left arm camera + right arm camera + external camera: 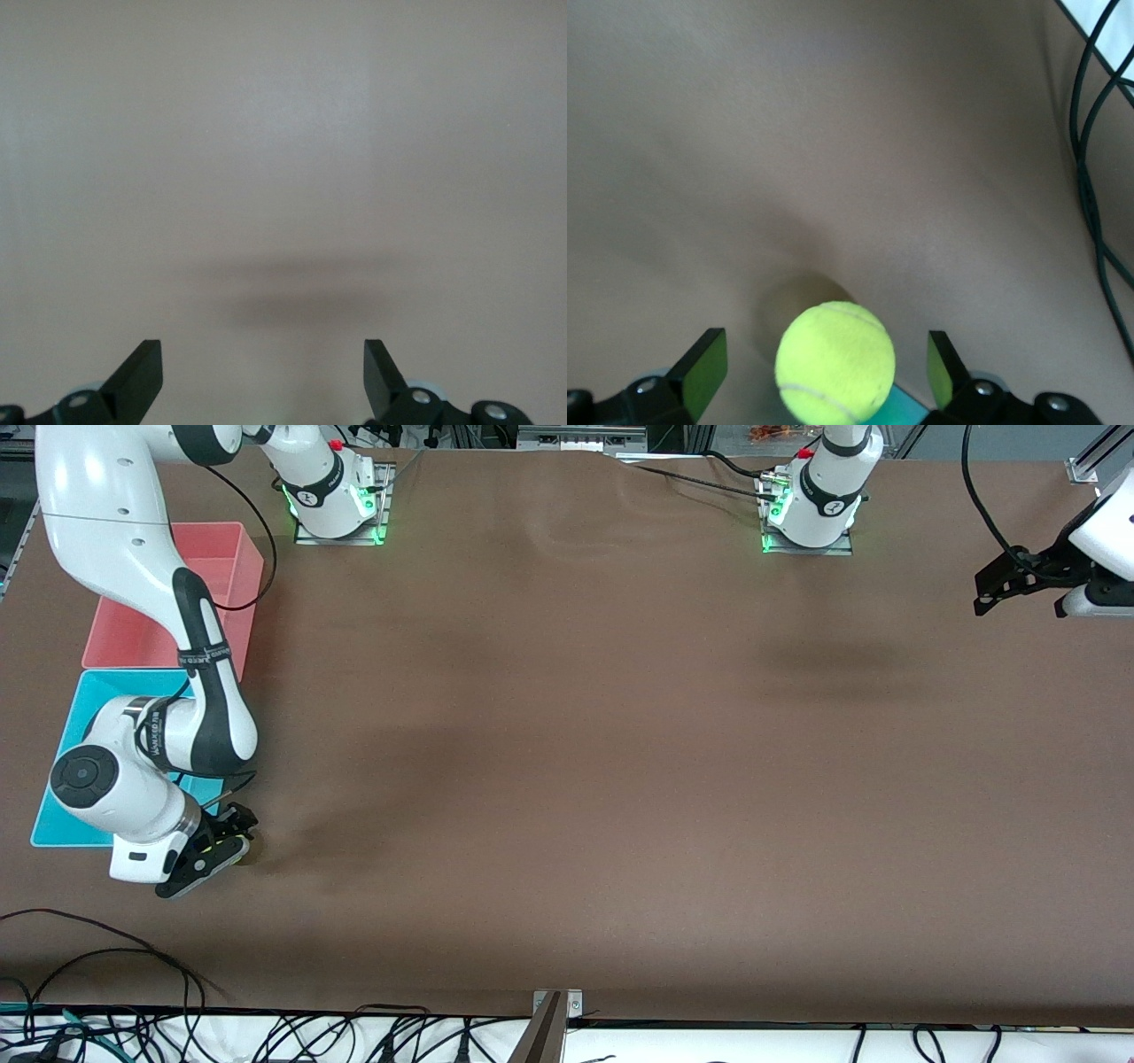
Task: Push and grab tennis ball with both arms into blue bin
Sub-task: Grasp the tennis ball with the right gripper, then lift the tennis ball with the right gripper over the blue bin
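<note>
- The right gripper (pixel 215 849) hangs low at the right arm's end of the table, just off the corner of the blue bin (pixel 84 700) that lies nearest the front camera.
- Its fingers (pixel 702 370) are spread wide, with the tennis ball (pixel 835 361) still below their tips; in the right wrist view a gap shows on each side of the ball, so the pads are not pressing on it.
- The ball's shadow falls on the brown table (pixel 567 779) close beneath it; the ball rests on the cloth.
- In the front view only a sliver of yellow-green shows between the black fingers.
- A strip of the blue bin's rim shows in the right wrist view just under the ball.
- The right arm (pixel 133 602) reaches from its base over the pink bin (pixel 213 558) and the blue bin, hiding much of both.
- The pink bin touches the blue bin and lies farther from the front camera.
- The left gripper (pixel 1028 589) waits in the air over the left arm's end of the table, well apart from the ball and bins.
- Its fingers (pixel 137 376) are spread with nothing between them; only bare table and its own shadow lie below.
- Dark cables (pixel 106 957) trail along the table edge nearest the front camera.
</note>
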Controlling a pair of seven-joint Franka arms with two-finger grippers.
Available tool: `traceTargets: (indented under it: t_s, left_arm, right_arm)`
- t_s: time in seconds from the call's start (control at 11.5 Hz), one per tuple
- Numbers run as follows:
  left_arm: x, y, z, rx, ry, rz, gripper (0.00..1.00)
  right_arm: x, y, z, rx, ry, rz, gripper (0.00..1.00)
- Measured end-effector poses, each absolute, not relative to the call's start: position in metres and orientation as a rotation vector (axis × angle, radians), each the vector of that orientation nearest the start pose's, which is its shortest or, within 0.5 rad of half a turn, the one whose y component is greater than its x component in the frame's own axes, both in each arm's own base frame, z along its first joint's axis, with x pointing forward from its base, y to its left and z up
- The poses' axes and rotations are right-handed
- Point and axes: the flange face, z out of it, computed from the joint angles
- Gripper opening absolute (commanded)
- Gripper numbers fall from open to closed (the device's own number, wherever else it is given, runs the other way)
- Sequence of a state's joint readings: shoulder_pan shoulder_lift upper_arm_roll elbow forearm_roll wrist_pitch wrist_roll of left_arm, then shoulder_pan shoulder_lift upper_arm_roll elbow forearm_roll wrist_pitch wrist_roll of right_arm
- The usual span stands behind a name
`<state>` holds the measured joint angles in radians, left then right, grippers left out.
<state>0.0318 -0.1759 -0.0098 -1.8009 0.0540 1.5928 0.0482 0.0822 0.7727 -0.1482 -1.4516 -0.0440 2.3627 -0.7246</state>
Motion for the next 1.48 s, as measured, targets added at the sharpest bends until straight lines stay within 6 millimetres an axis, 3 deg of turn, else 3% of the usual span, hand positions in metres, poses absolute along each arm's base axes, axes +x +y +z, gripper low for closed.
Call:
traceTargets:
  t_s: [0.35,0.7,0.78,0.87,0.96,1.05,1.13,1.48]
  left_arm:
    - [0.495,0.015,0.629,-3.107,-0.121,0.048,1.0]
    - [0.497,-0.015,0.639,-3.099,-0.206,0.012,1.0]
    - [0.498,-0.02,0.646,-3.096,-0.244,0.001,1.0]
    - [0.499,-0.022,0.649,-3.094,-0.265,0.002,1.0]
    - [0.501,-0.021,0.649,-3.094,-0.274,0.007,1.0]
    - [0.503,-0.02,0.647,-3.094,-0.277,0.017,1.0]
    - [0.506,-0.02,0.643,-3.094,-0.277,0.027,1.0]
    - [0.51,-0.022,0.639,-3.094,-0.27,0.039,1.0]
  right_arm:
    - [0.738,-0.039,0.223,-3.101,-1.277,-0.149,1.0]
    - [0.733,-0.042,0.196,-3.07,-1.332,-0.078,1.0]
    - [0.731,-0.042,0.192,-3.065,-1.34,-0.065,0.96]
    - [0.73,-0.043,0.188,-3.059,-1.345,-0.049,0.74]
    - [0.728,-0.043,0.183,-3.054,-1.352,-0.024,0.45]
    - [0.727,-0.043,0.179,-3.052,-1.366,-0.006,0.31]
    - [0.726,-0.043,0.177,-3.052,-1.372,0.002,0.26]
    - [0.726,-0.041,0.177,-3.049,-1.419,0.027,0.23]
